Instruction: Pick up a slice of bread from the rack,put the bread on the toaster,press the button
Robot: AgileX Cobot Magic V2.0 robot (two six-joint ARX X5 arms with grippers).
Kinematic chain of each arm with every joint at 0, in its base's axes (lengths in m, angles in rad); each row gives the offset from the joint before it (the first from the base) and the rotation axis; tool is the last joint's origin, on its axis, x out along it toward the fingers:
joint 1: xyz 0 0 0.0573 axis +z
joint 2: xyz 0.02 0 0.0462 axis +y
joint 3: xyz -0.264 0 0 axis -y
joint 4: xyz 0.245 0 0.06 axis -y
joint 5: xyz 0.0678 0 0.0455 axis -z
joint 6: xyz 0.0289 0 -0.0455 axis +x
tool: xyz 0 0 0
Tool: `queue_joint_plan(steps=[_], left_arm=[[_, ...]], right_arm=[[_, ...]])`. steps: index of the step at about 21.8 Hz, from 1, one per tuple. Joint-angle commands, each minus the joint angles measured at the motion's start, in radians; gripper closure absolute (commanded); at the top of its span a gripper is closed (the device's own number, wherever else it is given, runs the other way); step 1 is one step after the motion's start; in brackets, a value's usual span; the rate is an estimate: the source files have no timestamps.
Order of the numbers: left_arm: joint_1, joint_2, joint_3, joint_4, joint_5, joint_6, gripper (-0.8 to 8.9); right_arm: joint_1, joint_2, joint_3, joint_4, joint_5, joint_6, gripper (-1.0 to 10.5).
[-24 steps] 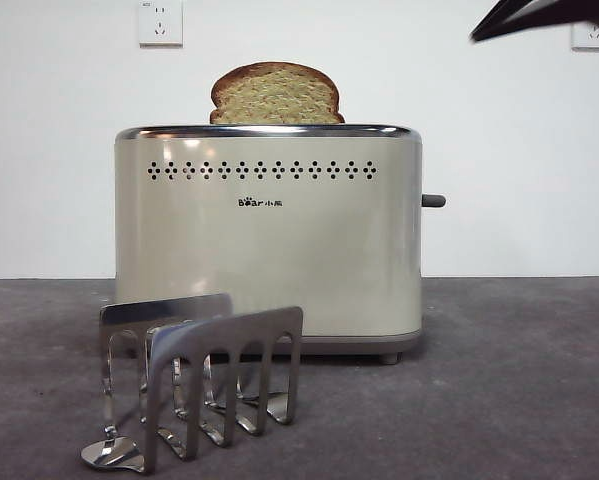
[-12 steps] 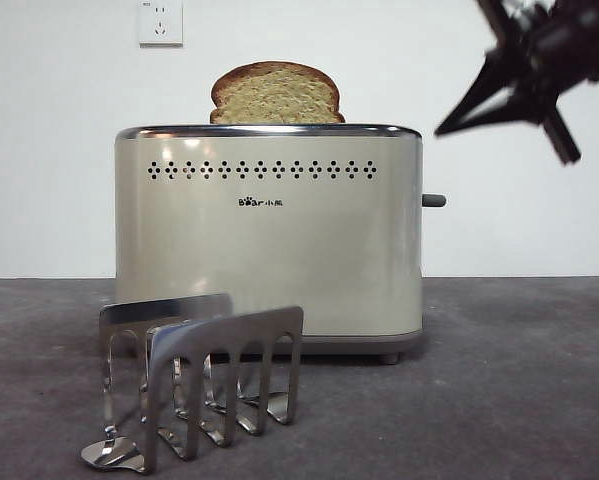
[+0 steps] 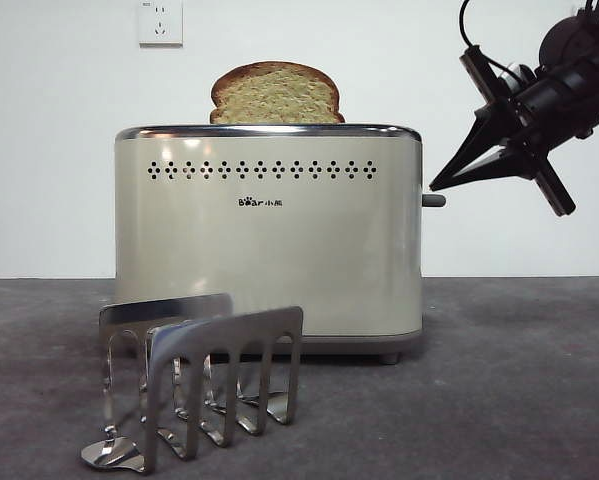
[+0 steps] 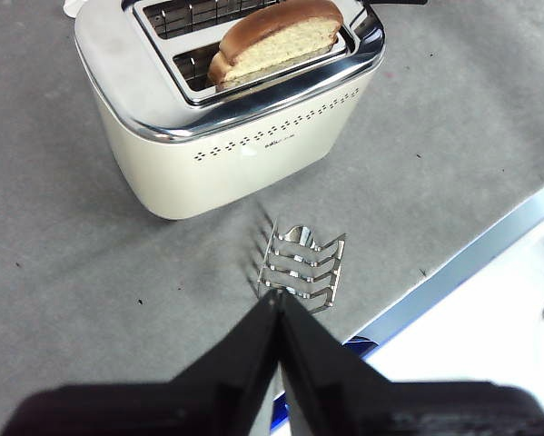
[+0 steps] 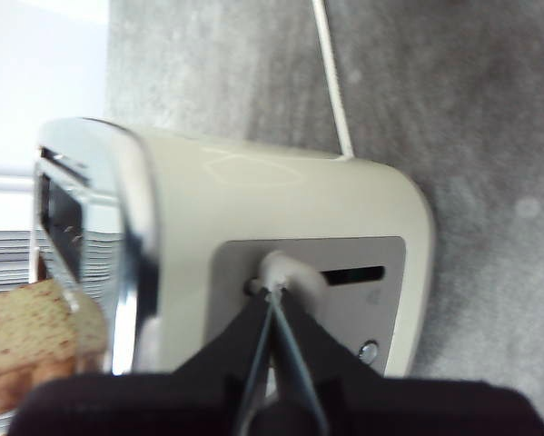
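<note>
The slice of bread [image 3: 276, 95] stands upright in a slot of the cream toaster [image 3: 269, 240], with its domed top sticking out. In the left wrist view the bread [image 4: 276, 41] fills the slot nearest the rack. The steel rack [image 3: 194, 385] stands in front of the toaster and holds nothing. My right gripper [image 3: 436, 186] comes in from the upper right, shut, its tip just above the dark button [image 3: 434, 200]. In the right wrist view its tip [image 5: 272, 295] sits right at the button [image 5: 288, 272]. My left gripper [image 4: 276, 300] hangs shut and holds nothing, high above the rack [image 4: 301, 268].
A white wall socket [image 3: 160, 22] is on the wall behind the toaster. The toaster's white cord [image 5: 331, 77] runs away across the grey table. A blue-and-white table edge [image 4: 453, 272] lies close to the rack.
My right arm has come down from the top right corner toward the toaster's side, bringing its shut tip to the button. Bread, toaster and rack have not moved.
</note>
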Motion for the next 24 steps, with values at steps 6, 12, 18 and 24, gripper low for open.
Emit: queue_joint_plan(steps=[6, 12, 18, 24], left_arm=[[0.002, -0.001, -0.008, 0.003, 0.003, -0.013, 8.17], [0.002, 0.005, -0.008, 0.003, 0.003, -0.012, 8.17], [0.002, 0.006, -0.008, 0.003, 0.003, -0.012, 8.17], [0.002, 0.005, -0.008, 0.003, 0.003, -0.012, 8.17]], right_arm=[[0.002, 0.051, 0.005, -0.014, 0.035, -0.014, 9.5], [0.004, 0.074, 0.005, -0.055, 0.053, -0.04, 9.5], [0.021, 0.113, 0.005, -0.058, 0.063, -0.039, 9.5], [0.022, 0.138, 0.005, -0.087, 0.135, -0.048, 9.5]])
